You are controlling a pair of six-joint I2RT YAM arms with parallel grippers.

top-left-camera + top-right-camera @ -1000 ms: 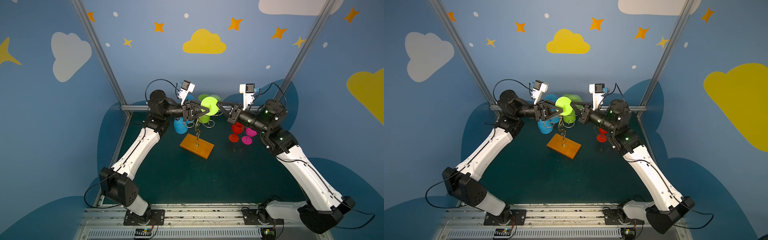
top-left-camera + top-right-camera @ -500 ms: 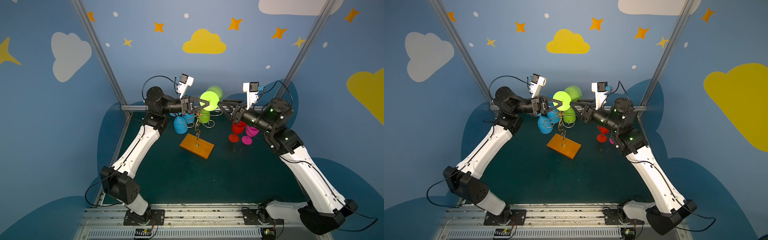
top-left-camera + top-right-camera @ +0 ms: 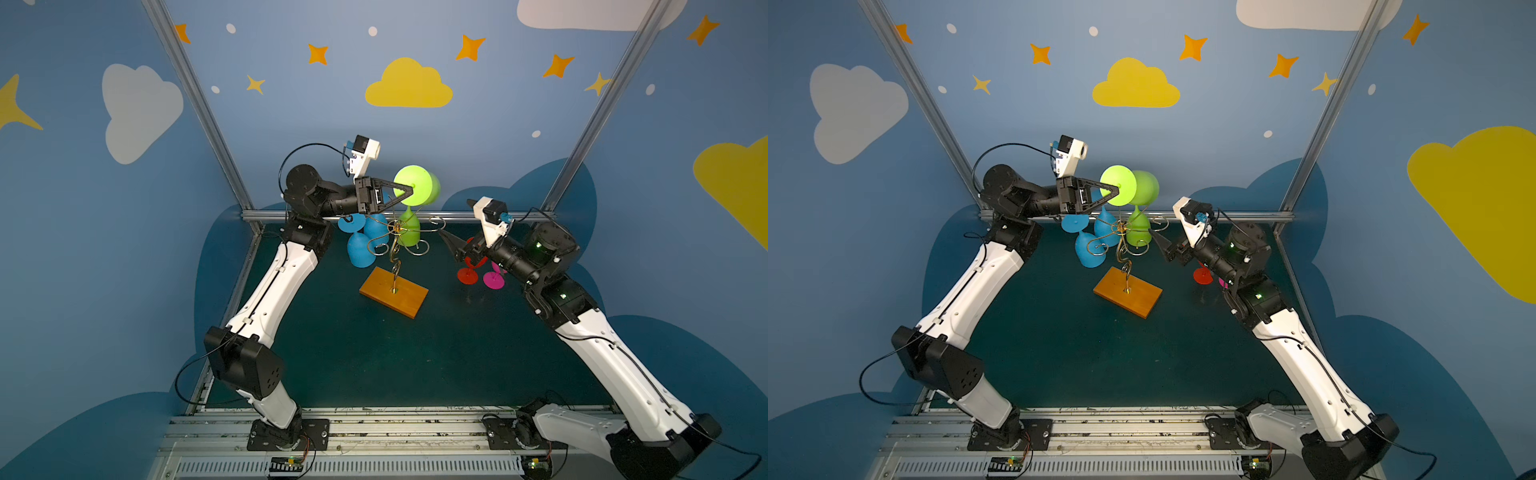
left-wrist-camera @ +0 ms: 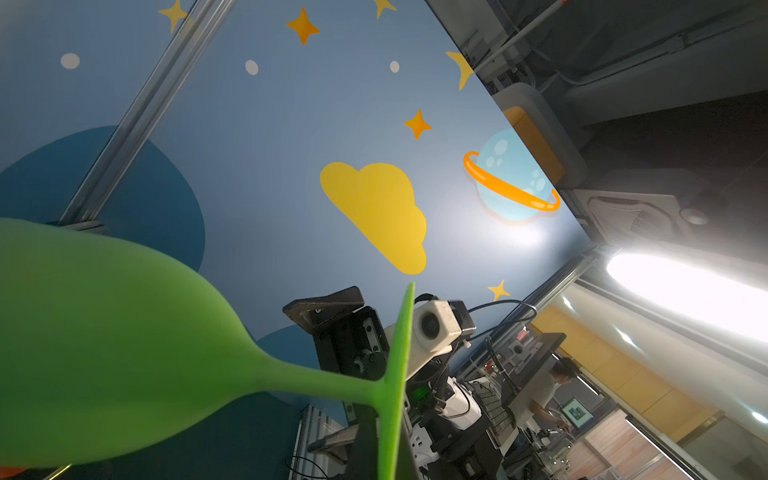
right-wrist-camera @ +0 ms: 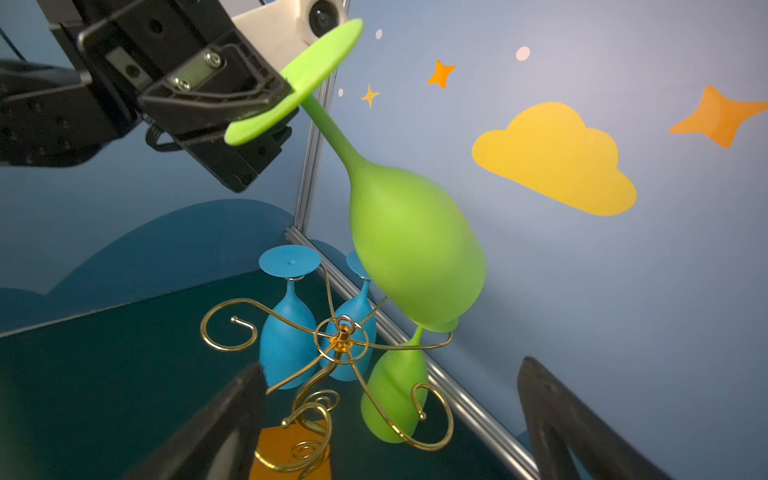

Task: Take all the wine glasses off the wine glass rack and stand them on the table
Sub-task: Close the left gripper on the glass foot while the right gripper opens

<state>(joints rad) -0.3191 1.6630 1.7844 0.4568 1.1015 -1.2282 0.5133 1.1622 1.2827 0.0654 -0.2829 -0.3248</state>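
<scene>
The surface point(image 3: 374, 353) is a dark green mat, walled in by blue panels painted with a yellow cloud point(image 3: 408, 85), white clouds and orange stars; aluminium posts point(image 3: 199, 108) frame the corners. A metal rail point(image 3: 374, 428) at the near edge carries both arm bases.

Beyond the rack, two blue glasses point(image 3: 359, 249) hang bowl-down on the left side, and a second green glass point(image 3: 409, 237) hangs at the back. A red glass point(image 3: 468, 272) and a pink glass point(image 3: 493, 279) stand on the surface to the right, partly hidden behind the right arm. The scroll arms nearest the right claw carry nothing.

The wine glass rack point(image 3: 394, 266) is thin gold wire with a twisted stem on a flat orange-brown wooden base point(image 3: 394, 291), standing mid-surface.

The wine glass point(image 3: 419, 189) is lime green, opaque, with a round flat foot and long stem. It is off the rack, raised above its top and tilted, bowl pointing downward. The left claw point(image 3: 405, 192) is closed on the edge of the foot; the right wrist view shows the foot point(image 5: 297, 81) pinched between the fingers. The right claw point(image 3: 451, 245) stands wide, holding nothing, just right of the rack.
</scene>
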